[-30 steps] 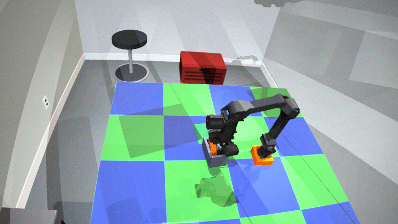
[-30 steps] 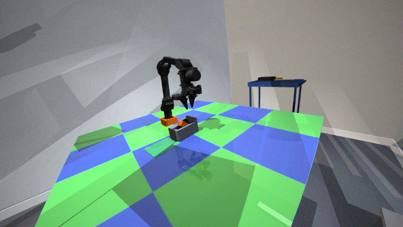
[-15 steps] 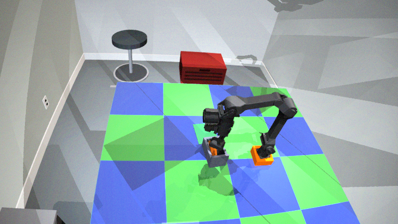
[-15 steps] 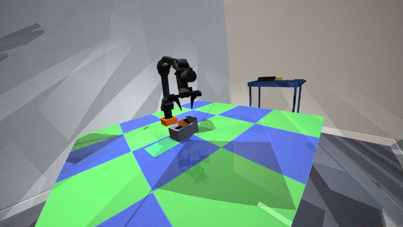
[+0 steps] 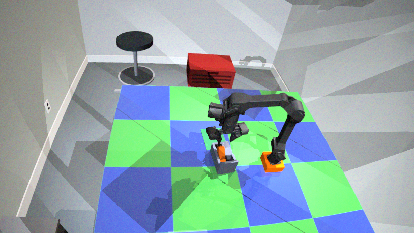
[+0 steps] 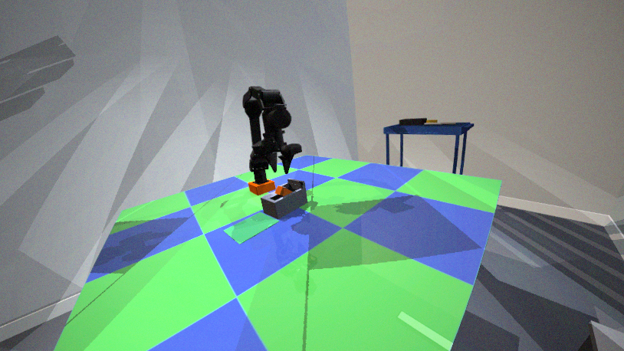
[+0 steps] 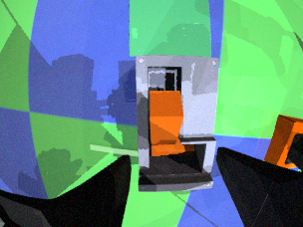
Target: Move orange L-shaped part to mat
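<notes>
The orange part (image 5: 221,152) (image 6: 284,190) (image 7: 165,124) is tilted in the pocket of the grey tray (image 5: 226,168) (image 6: 272,208) (image 7: 199,110). Its straight end, on the mat side, is raised, with open pocket showing past it in the wrist view. Its L-shaped end is low in the dark, deeper part of the pocket. The green mat (image 5: 207,139) (image 6: 249,229) (image 7: 169,25) lies flat beside the tray's end. My gripper (image 5: 225,142) (image 6: 280,171) (image 7: 174,157) is open and empty above the tray, one finger to each side of it in the wrist view.
The orange base block (image 5: 269,166) (image 6: 261,187) (image 7: 279,139) of the arm stands on the checkered table beside the tray. The tray's walls stand up around the part. A stool (image 5: 134,40), a red cabinet (image 5: 211,62) and a blue table (image 6: 427,129) are off in the room.
</notes>
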Action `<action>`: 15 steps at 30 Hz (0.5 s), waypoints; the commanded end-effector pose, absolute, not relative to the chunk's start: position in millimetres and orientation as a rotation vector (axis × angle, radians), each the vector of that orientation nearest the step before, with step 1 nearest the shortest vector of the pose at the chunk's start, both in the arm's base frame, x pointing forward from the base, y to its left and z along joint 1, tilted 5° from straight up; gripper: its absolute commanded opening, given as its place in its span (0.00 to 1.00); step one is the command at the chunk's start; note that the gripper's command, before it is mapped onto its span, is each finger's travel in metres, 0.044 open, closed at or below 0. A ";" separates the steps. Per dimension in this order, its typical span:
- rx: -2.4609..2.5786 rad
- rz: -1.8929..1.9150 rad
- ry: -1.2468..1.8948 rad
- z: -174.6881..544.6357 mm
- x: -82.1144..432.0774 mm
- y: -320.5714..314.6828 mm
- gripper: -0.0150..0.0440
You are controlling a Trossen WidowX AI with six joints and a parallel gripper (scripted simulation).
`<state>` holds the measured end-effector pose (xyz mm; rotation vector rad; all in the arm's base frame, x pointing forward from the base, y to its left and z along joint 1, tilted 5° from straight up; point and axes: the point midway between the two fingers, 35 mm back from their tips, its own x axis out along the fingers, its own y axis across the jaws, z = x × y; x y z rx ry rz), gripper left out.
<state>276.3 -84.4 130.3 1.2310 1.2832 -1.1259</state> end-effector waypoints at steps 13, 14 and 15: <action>1.277 -1.178 1.249 99.7 277.5 -85.5 0.73; 1.277 -1.178 1.249 98.6 277.6 -85.5 0.73; 1.277 -1.178 1.249 97.3 277.7 -85.4 0.73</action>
